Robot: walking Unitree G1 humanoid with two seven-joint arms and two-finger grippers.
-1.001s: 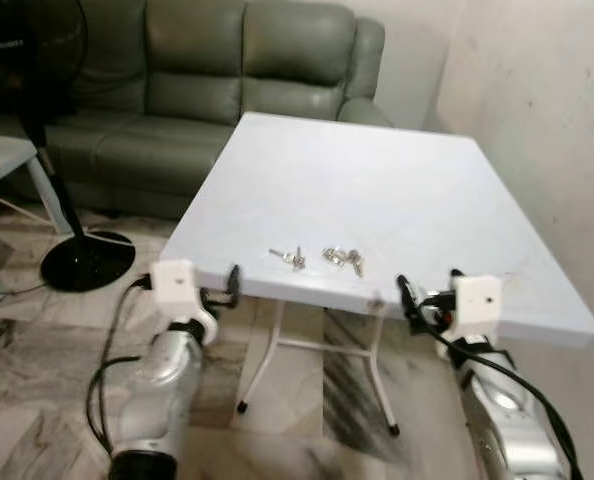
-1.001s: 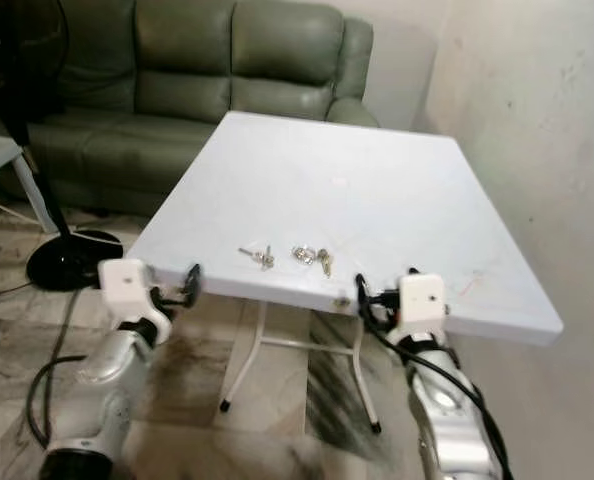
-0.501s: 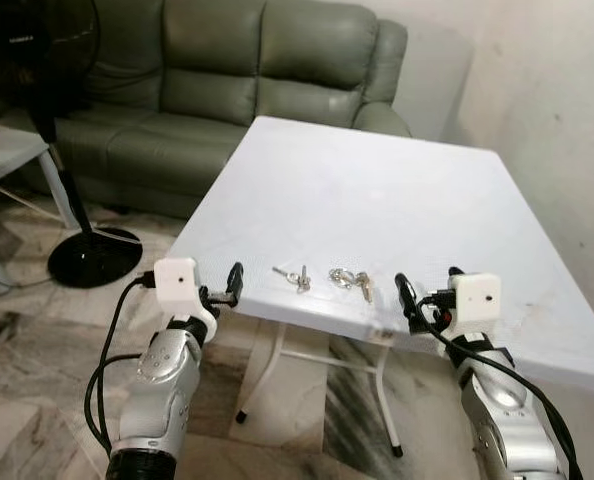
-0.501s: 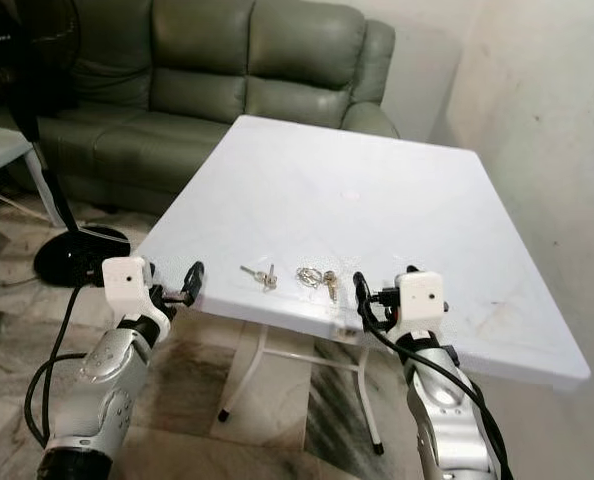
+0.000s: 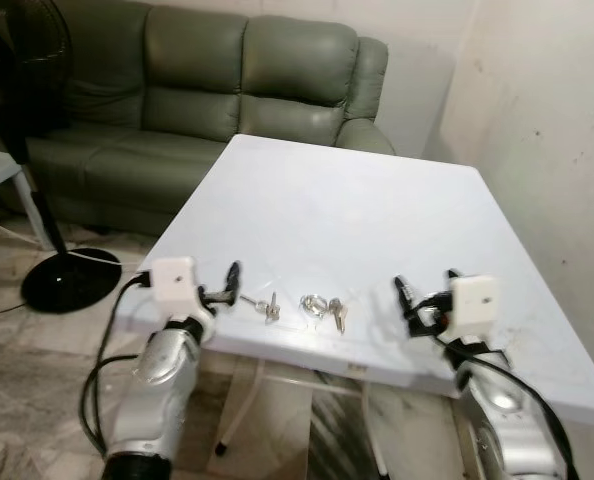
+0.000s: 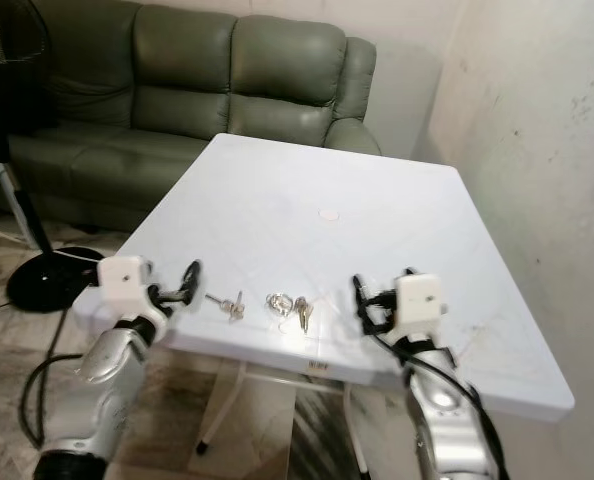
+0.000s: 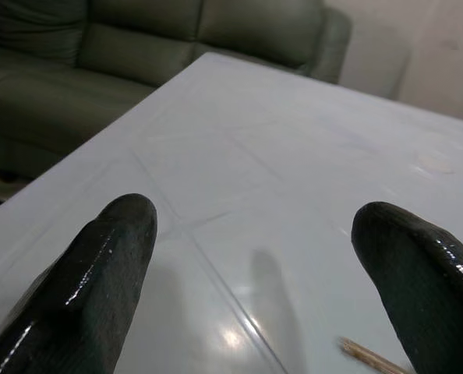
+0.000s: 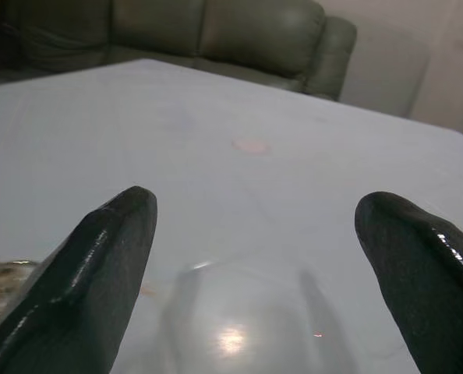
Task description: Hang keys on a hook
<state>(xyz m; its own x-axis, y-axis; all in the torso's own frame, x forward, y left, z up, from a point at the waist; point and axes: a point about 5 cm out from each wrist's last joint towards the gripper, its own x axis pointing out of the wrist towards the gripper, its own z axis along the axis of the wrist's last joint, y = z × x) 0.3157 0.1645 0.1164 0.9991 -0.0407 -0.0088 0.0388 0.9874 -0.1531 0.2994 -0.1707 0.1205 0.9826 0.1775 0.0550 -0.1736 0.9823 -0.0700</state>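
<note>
Closest in, both arms are raised to the near edge of the white table (image 5: 377, 200), probably lining up for a pickup. The left gripper (image 5: 229, 280) and the right gripper (image 5: 417, 300) sit either side of the keys, fingers spread wide on both and nothing held; the wrist views show bare tabletop between the fingers, but for a key's tip in the left one.

The keys (image 5: 322, 308) lie flat between the two grippers, near the front edge: a ring with a key or two, and a separate pair of small keys (image 5: 267, 306) just to their left, closer to the left gripper.

Further back there's a green sofa (image 5: 197, 90) and a fan base (image 5: 67, 280) on the floor. No hook spotted yet.
</note>
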